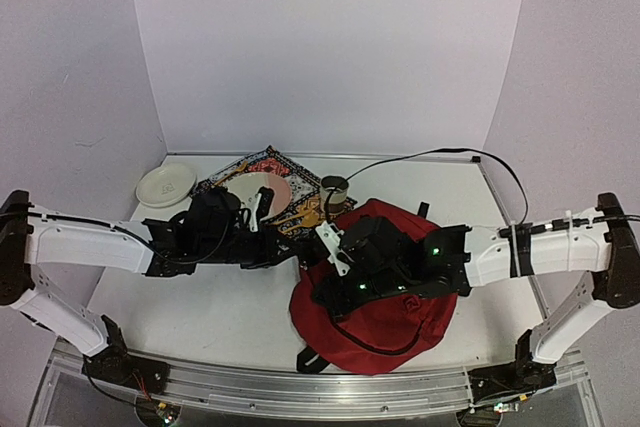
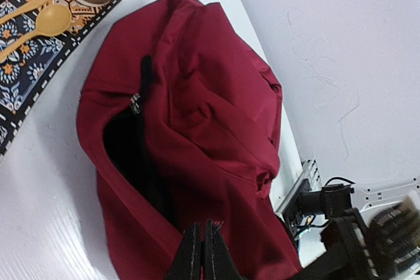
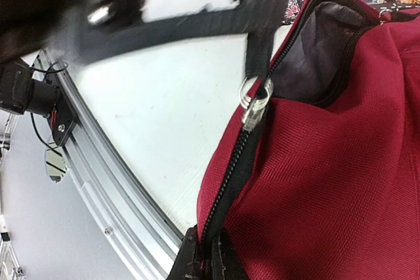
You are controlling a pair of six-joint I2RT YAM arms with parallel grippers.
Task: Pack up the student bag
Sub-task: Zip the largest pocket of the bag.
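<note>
Location, top view: student bag [image 1: 385,297] lower centre-right. L wrist: left gripper [image 2: 203,244] clenched, bottom centre, over bag fabric; pinch unconfirmed. R wrist: right gripper [image 3: 203,250] clenched on zip edge [image 3: 226,181], bottom centre. Rec.: hold edge taut, spread mouth before loading.

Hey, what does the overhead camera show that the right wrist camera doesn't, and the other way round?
Only the overhead view shows the whole outline of the red student bag, a white plate at the table's far left, a pink plate lying on the patterned mat, and a small cup.

Only the right wrist view shows the zipper pull close up and the grey lining inside the open compartment.

Both show the student bag and part of the patterned mat.
</note>
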